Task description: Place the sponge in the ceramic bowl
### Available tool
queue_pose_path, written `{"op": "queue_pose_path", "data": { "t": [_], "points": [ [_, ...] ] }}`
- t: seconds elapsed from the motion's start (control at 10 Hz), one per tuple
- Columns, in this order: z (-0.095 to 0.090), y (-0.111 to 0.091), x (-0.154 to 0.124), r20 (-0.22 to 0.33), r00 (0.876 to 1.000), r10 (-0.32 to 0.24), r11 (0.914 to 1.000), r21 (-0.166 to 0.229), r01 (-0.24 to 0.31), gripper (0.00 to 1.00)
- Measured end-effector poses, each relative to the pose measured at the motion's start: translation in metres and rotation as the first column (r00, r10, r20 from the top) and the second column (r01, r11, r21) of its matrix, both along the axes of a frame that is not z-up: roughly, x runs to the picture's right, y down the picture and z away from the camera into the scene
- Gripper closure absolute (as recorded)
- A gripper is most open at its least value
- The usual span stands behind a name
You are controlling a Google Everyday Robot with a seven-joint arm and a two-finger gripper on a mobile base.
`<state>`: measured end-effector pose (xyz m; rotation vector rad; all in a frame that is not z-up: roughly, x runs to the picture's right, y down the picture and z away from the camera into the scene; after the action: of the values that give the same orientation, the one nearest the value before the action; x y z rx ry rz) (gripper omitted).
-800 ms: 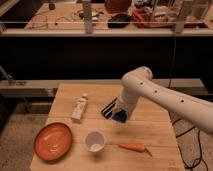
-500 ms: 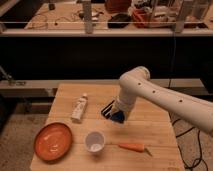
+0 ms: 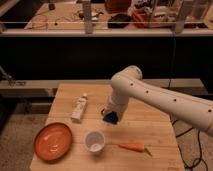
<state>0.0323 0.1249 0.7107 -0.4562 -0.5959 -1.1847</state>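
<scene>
The sponge is a small dark blue block at the tip of my white arm, over the middle of the wooden table. My gripper points down from the arm and is shut on the sponge, with most of the gripper hidden by the wrist. The ceramic bowl is a wide orange-red dish at the table's front left, apart from the gripper and down to its left. Nothing lies in the bowl.
A white cup stands just below the gripper, between it and the bowl. A white tube lies to the gripper's left and a carrot at the front right. A cluttered bench runs behind the table.
The arm has shifted a little to the left, and the dark blue sponge has moved left with it, closer to the cup and bowl.
</scene>
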Motion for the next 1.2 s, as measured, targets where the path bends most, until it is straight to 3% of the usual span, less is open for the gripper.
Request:
{"op": "queue_pose_path", "data": {
  "t": [0.4,0.7,0.9,1.2],
  "points": [
    [-0.016,-0.001,-0.044,0.033,0.999,-0.039,0.9987,0.034,0.038,1.00],
    [-0.023,-0.003,-0.062,0.052,0.997,-0.061,0.9966,0.060,0.058,1.00],
    [-0.030,-0.003,-0.097,0.085,0.992,-0.092,0.9927,0.086,0.085,1.00],
    [-0.038,-0.002,-0.115,0.106,0.987,-0.124,0.9876,0.110,0.113,1.00]
  ]
}}
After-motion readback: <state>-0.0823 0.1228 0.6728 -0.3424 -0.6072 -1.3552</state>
